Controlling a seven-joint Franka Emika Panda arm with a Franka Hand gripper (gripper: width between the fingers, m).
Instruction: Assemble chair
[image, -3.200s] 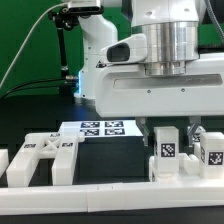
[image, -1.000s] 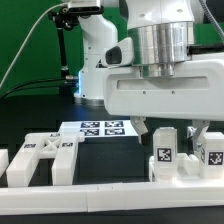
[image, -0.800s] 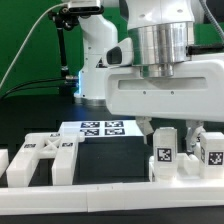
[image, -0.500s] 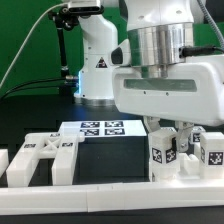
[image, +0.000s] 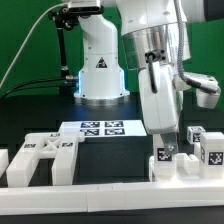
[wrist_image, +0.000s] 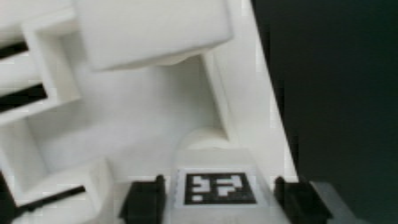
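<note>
My gripper hangs at the exterior view's right, with the wrist turned side-on. It is shut on a white tagged chair part that stands by the front rail. In the wrist view the gripper has its dark fingers close on both sides of the part's black-and-white tag. Other white pieces and the dark table fill most of that view. A second tagged chair part stands just to its right. A slotted flat chair panel lies at the left.
The marker board lies flat on the black table behind the parts. A low white rail runs along the front edge. A small white piece sits at the far left edge. The robot base stands at the back.
The wrist has turned about its axis from face-on to side-on. The gripped part has turned with it, and another side of it now faces the exterior camera.
</note>
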